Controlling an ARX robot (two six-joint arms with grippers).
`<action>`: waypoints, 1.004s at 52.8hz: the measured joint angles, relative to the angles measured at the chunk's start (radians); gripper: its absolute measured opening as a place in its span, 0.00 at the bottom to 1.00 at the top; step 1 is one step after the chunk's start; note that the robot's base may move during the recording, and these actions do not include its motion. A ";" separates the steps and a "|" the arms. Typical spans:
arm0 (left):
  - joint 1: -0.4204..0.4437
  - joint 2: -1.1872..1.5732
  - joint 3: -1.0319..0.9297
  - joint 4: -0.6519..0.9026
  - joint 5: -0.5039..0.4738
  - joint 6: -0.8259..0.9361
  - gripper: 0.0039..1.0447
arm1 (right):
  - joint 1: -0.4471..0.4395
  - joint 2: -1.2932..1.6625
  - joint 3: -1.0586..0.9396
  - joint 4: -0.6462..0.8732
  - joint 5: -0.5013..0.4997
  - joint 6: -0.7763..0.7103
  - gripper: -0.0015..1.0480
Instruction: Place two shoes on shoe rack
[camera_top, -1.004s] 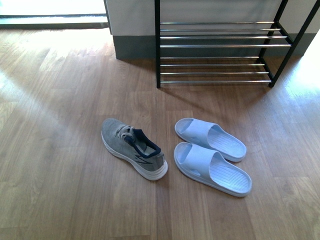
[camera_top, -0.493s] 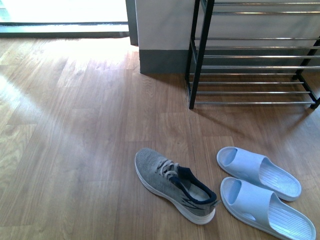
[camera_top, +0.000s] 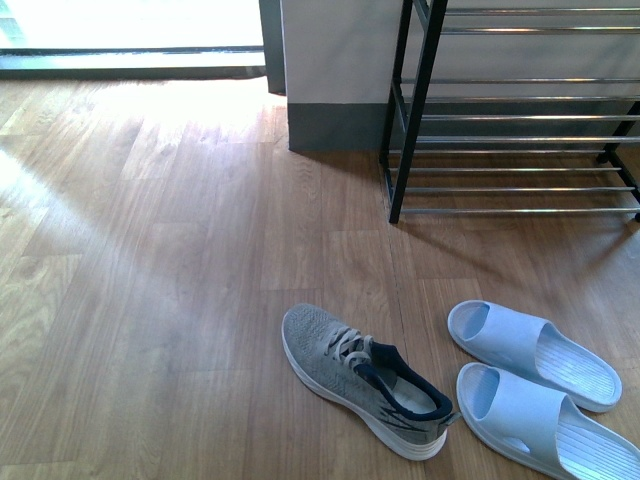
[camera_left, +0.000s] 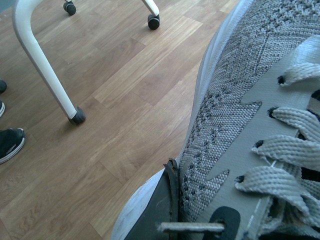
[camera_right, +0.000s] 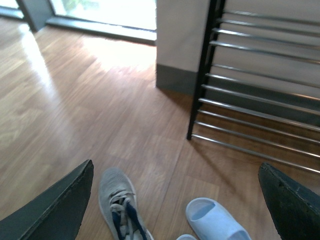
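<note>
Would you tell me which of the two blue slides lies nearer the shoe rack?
The far slide, higher in the front view; the near slide runs off the bottom edge.

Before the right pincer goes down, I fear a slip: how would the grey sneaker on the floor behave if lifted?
The grey sneaker probably feels light: knit upper, white sole. The knit would likely cave under a squeeze, the sole less so. Flat on the floor, it seems unlikely to roll.
</note>
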 joint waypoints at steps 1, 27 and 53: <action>0.000 0.000 0.000 0.000 0.000 0.000 0.01 | 0.010 0.064 0.023 0.023 0.000 -0.008 0.91; 0.000 0.000 0.000 0.000 0.000 0.000 0.01 | 0.123 1.160 0.382 0.285 -0.026 -0.135 0.91; 0.000 0.000 0.000 0.000 0.000 0.000 0.01 | 0.145 1.542 0.581 0.319 0.036 -0.130 0.91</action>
